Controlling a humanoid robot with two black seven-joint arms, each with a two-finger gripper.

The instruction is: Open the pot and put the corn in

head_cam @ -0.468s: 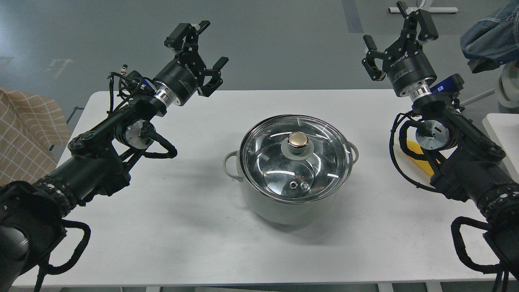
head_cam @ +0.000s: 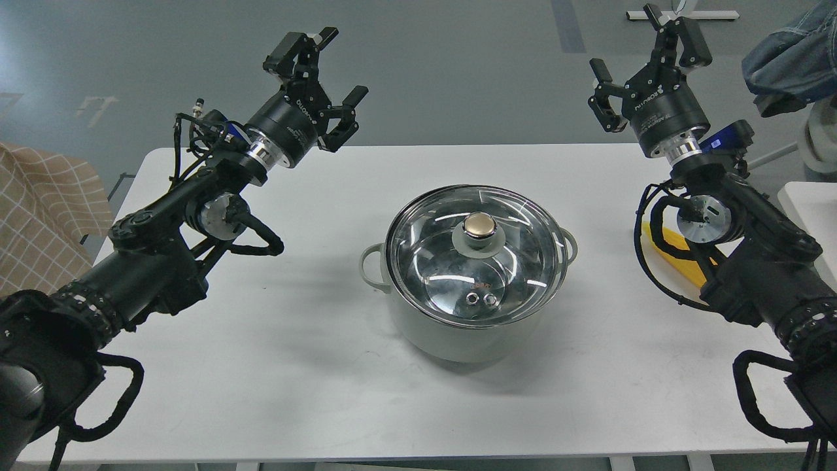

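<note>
The pale grey-green pot [head_cam: 458,333] stands at the middle of the white table [head_cam: 314,366]. A round glass lid [head_cam: 425,261] with a gold knob [head_cam: 480,226] sits on its rim. The yellow corn [head_cam: 680,252] lies on the table at the right, mostly hidden behind my right arm. My left gripper [head_cam: 327,72] is open and empty, raised above the table's far left edge. My right gripper [head_cam: 647,59] is open and empty, raised above the far right edge. Both are well away from the pot.
A checked beige cloth [head_cam: 39,216] hangs at the left, beside the table. A denim item [head_cam: 785,59] and a white surface [head_cam: 811,216] are at the right. Grey floor lies beyond the table.
</note>
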